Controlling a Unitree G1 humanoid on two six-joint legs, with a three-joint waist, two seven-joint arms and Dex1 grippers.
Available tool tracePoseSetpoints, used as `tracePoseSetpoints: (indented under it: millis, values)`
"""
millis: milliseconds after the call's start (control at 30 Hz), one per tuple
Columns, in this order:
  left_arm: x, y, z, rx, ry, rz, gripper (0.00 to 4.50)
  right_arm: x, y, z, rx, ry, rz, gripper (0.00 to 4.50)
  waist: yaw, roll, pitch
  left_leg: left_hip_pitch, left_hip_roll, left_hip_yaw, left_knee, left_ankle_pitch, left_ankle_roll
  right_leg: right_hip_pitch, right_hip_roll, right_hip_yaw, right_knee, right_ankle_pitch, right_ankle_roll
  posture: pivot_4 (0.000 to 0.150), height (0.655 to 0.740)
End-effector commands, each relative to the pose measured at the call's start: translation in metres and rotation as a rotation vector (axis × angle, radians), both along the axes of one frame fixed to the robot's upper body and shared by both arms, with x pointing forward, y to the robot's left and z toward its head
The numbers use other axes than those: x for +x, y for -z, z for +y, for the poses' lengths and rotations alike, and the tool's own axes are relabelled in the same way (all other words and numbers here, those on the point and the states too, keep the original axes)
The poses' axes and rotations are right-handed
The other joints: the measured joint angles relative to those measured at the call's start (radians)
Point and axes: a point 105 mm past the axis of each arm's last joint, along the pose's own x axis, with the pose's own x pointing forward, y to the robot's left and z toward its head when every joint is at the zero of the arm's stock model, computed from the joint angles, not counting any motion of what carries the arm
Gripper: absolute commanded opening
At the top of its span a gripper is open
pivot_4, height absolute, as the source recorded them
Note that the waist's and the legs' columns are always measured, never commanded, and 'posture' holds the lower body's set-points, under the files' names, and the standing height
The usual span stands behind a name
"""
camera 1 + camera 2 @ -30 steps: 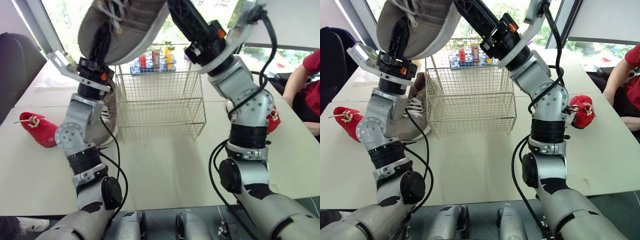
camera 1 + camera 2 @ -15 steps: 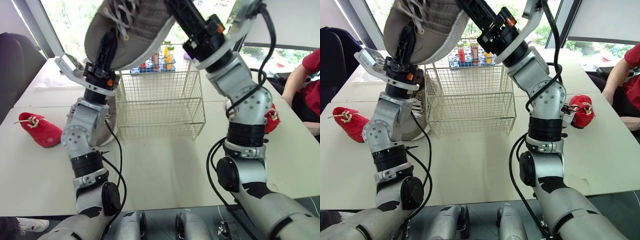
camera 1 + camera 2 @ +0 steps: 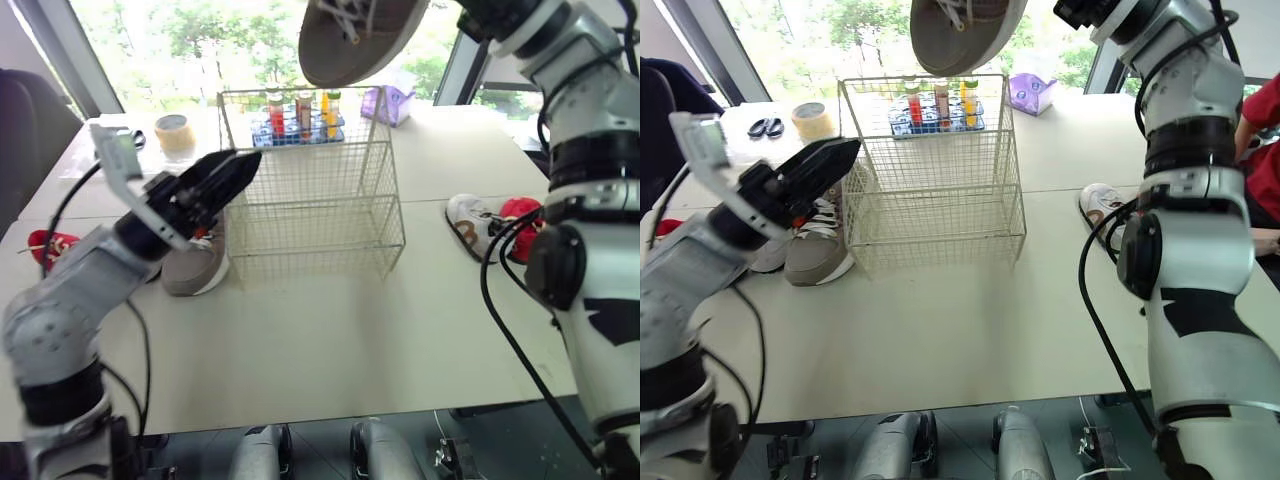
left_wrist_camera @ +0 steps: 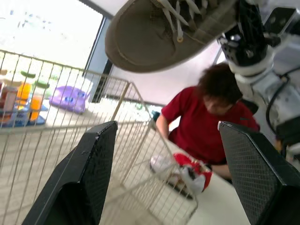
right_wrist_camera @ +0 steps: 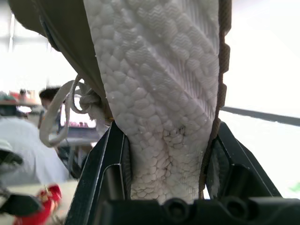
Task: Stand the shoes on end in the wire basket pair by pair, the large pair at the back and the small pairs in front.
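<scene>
Tabletop (image 3: 330, 330) carrying wire basket (image 3: 315, 200), no shoes inside yet. Large grey shoe (image 3: 345, 40) high above basket's back, sole clamped in right hand (image 5: 166, 136). Second grey shoe (image 3: 195, 265) lying just left of basket. Left hand (image 3: 240, 172) spread wide, holding nothing, near basket's front-left corner. Small white shoe (image 3: 470, 225) and red shoe (image 3: 520, 215) right of basket. Likely first placement: lower on end against back wall, clear rim wires, leave room beside for mate, release only once propped.
</scene>
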Motion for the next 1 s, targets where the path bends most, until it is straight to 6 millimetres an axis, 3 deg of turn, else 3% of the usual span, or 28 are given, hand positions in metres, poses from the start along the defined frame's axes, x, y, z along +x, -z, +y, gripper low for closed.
tracePoseSetpoints:
  millis: [33,233,333,467,600,800,1000]
  values:
    - [-0.023,-0.002,0.006,0.045,-0.005,-0.012,3.51,-0.004,-0.006,0.009,-0.114,0.015,-0.097,1.54,-0.005,0.0,0.0,0.0,0.0,0.0,0.0,0.0,0.0,0.0,0.0,0.0,0.0,0.0,0.0,0.15,0.7351]
    - [-0.046,0.022,0.011,0.209,-0.031,0.081,3.51,0.006,0.015,0.012,-0.207,0.031,-0.055,1.54,-0.005,0.001,0.0,-0.002,0.001,0.0,0.0,0.002,-0.004,-0.002,-0.002,0.0,0.0,0.0,0.0,0.15,0.7351]
    - [-0.056,0.025,0.009,0.254,-0.007,0.101,3.51,0.013,0.029,0.014,-0.256,0.055,-0.039,1.54,-0.005,0.001,0.0,-0.002,0.0,0.0,0.0,0.003,-0.006,-0.002,-0.004,0.0,0.0,0.0,-0.001,0.15,0.7351]
    - [-0.051,0.018,0.012,0.252,-0.036,0.086,3.51,0.023,0.051,0.021,-0.318,0.077,0.005,1.54,-0.007,0.001,0.0,-0.001,0.0,0.0,-0.001,0.002,-0.007,-0.002,-0.004,-0.001,0.0,-0.002,-0.004,0.15,0.7351]
    - [-0.05,0.02,0.009,0.259,-0.034,0.093,3.51,0.032,0.061,0.023,-0.312,0.119,0.05,1.54,-0.012,0.0,0.0,-0.001,0.0,0.0,-0.001,0.003,-0.007,-0.002,-0.004,-0.001,0.0,0.0,-0.001,0.15,0.7351]
    - [-0.048,0.023,0.011,0.261,-0.05,0.107,3.56,0.044,0.071,0.018,-0.295,0.207,0.091,4.48,-0.014,0.0,0.0,-0.001,0.0,0.0,-0.001,0.003,-0.008,-0.001,-0.004,-0.001,0.0,0.0,-0.001,0.15,0.7351]
    - [-0.044,0.028,0.011,0.251,-0.054,0.121,3.56,0.045,0.07,0.012,-0.249,0.199,0.124,4.48,-0.013,0.001,0.0,-0.001,0.0,0.0,-0.001,0.003,-0.008,-0.002,-0.004,-0.001,0.001,0.0,-0.001,0.15,0.7351]
